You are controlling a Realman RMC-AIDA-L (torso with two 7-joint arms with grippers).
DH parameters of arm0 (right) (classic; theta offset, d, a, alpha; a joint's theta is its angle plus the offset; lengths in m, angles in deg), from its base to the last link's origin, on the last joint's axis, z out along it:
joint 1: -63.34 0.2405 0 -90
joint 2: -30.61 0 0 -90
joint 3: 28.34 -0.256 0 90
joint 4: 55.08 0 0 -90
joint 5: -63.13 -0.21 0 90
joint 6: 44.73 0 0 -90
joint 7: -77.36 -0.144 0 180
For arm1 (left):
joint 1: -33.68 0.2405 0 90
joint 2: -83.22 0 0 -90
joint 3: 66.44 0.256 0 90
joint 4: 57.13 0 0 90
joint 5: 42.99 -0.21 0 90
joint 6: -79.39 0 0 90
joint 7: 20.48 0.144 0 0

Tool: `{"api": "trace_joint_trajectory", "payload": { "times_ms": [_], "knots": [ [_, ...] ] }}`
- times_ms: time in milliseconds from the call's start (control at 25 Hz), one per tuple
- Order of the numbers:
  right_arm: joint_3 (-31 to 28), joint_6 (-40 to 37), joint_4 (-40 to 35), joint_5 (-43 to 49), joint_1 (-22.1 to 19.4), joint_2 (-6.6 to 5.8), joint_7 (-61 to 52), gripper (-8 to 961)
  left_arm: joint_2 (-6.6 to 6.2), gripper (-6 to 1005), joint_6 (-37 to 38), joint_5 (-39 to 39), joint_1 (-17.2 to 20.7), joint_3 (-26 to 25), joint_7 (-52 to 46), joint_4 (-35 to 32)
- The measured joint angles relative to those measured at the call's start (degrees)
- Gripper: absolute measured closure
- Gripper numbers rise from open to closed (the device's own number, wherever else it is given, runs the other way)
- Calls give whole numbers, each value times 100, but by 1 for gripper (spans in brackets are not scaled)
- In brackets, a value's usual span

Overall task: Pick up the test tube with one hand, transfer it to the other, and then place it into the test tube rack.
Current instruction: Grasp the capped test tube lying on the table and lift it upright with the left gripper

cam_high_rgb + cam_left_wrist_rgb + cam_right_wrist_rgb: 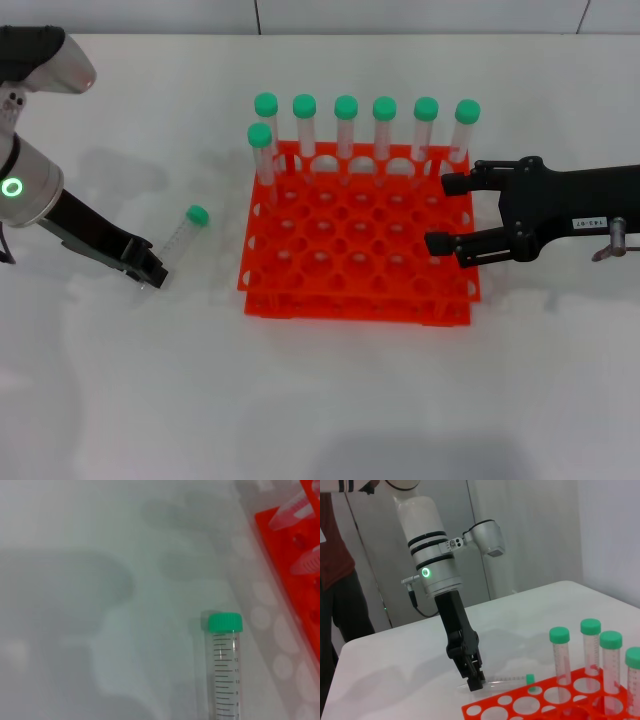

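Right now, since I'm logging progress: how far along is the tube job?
Seven tubes already stand in the rack. In hand: the left claw sits at the bottom end of the test tube lying on the table. The right claw waits open over the rack. Lift, handover and racking remain.

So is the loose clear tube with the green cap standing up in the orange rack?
No, the clear green-capped tube lies on the white table beside the orange rack.

Seven green-capped tubes (346,135) upright; white table (320,400); bystander (337,580)
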State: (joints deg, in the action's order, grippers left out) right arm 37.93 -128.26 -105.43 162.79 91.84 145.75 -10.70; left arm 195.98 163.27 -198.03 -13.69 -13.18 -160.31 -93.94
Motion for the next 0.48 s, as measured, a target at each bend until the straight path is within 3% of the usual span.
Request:
{"api": "trace_joint_trajectory", "payload": {
  "times_ms": [480],
  "knots": [
    [0,11,0,0,-6,0,0,124,23,792,-5,-54,-2,13,18,-3]
  ]
}}
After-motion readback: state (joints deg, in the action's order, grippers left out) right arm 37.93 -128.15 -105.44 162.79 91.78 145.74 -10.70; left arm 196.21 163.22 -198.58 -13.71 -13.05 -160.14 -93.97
